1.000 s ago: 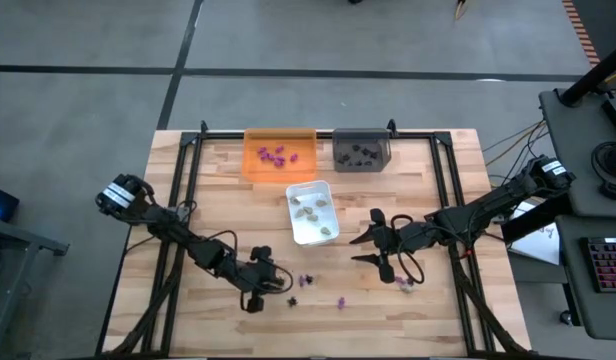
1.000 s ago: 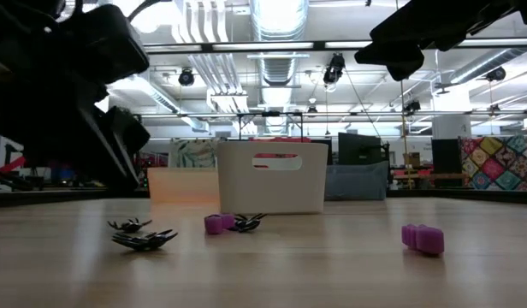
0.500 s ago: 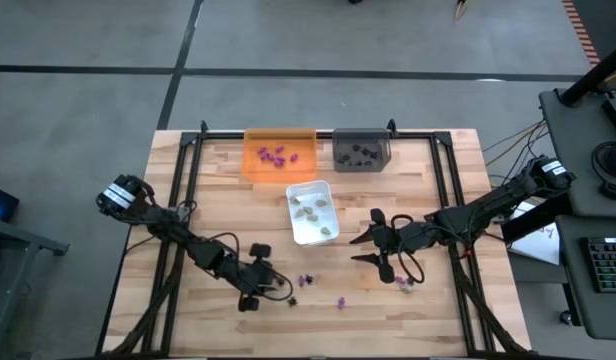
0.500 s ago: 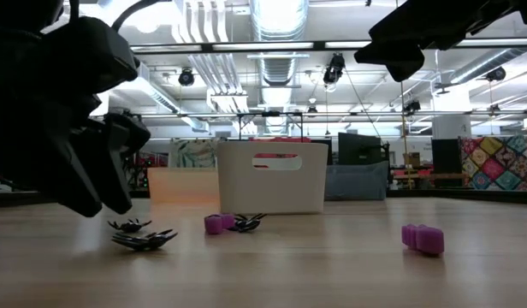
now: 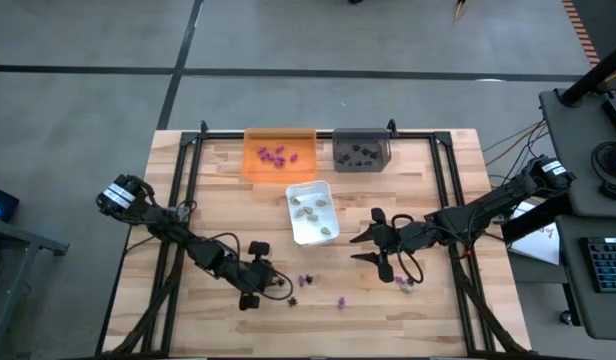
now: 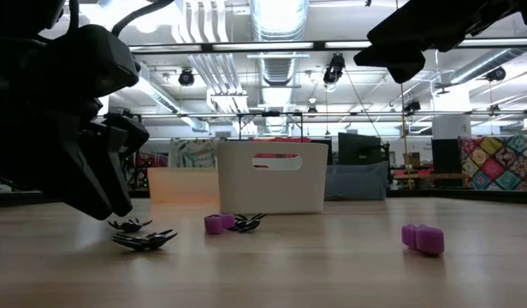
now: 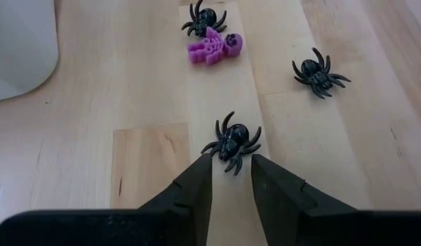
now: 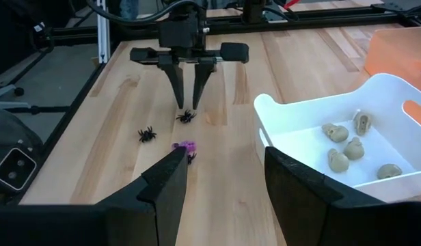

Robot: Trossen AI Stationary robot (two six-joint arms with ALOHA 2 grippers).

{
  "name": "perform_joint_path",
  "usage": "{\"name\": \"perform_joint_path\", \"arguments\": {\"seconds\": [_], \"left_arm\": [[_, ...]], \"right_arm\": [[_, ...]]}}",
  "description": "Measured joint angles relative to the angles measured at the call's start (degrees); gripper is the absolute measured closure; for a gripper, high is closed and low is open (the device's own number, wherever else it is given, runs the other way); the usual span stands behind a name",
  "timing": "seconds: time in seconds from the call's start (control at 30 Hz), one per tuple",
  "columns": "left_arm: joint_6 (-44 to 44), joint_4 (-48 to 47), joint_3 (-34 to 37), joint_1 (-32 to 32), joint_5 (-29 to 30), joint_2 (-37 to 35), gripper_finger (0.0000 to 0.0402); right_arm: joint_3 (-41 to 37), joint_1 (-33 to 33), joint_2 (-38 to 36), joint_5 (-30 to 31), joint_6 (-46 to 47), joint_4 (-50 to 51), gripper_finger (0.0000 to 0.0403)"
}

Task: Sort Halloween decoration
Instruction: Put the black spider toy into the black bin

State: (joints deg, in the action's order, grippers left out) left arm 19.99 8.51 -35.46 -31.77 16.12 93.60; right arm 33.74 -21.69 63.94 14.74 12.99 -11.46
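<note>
Halloween decoration pieces lie scattered on the wooden counter (image 5: 218, 200) and in three trays. One black spider (image 7: 232, 142) sits just ahead of the left gripper (image 7: 231, 179), right at the tips of its jaws, which stand a little apart with nothing clamped between them; the spider lies at the mouth of the gap, not gripped. Farther out from those jaws lie a second black spider (image 7: 318, 70) off to one side, and a third spider (image 7: 205, 19) touching a purple skeleton (image 7: 216, 46) straight ahead.

The right gripper (image 5: 368, 247) hangs above the counter beside the white tray (image 5: 310, 211), jaws spread wide and holding nothing. Past its jaws, the right wrist view shows the left gripper pointing down at the spider, and pale beige skulls (image 8: 350, 149) resting inside the white tray. Another purple piece (image 5: 341, 301) lies on the counter between the two grippers, and a small cluster of purple and whitish pieces lies close under the right arm.

The orange tray (image 5: 279, 154) holds purple pieces; the grey tray (image 5: 362, 150) holds black ones.
</note>
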Motion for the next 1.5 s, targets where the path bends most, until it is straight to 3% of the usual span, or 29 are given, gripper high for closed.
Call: {"name": "perform_joint_path", "arguments": {"seconds": [0.77,0.93,1.17,1.5], "left_arm": [[1.7,3.3,-0.5,0.0,0.3,4.2,0.0320],[1.7,3.1,-0.5,0.0,0.3,4.2,0.0338],[1.7,2.9,-0.5,0.0,0.5,4.2,0.0396],[1.7,2.6,-0.4,0.0,0.0,2.8,0.0401]], "right_arm": [[-0.2,0.0,0.0,0.2,0.1,0.0,0.0220],[-0.2,0.0,0.0,0.3,0.1,0.0,0.0220],[-0.2,0.0,0.0,0.3,0.1,0.0,0.0220],[-0.2,0.0,0.0,0.3,0.1,0.0,0.0220]]}}
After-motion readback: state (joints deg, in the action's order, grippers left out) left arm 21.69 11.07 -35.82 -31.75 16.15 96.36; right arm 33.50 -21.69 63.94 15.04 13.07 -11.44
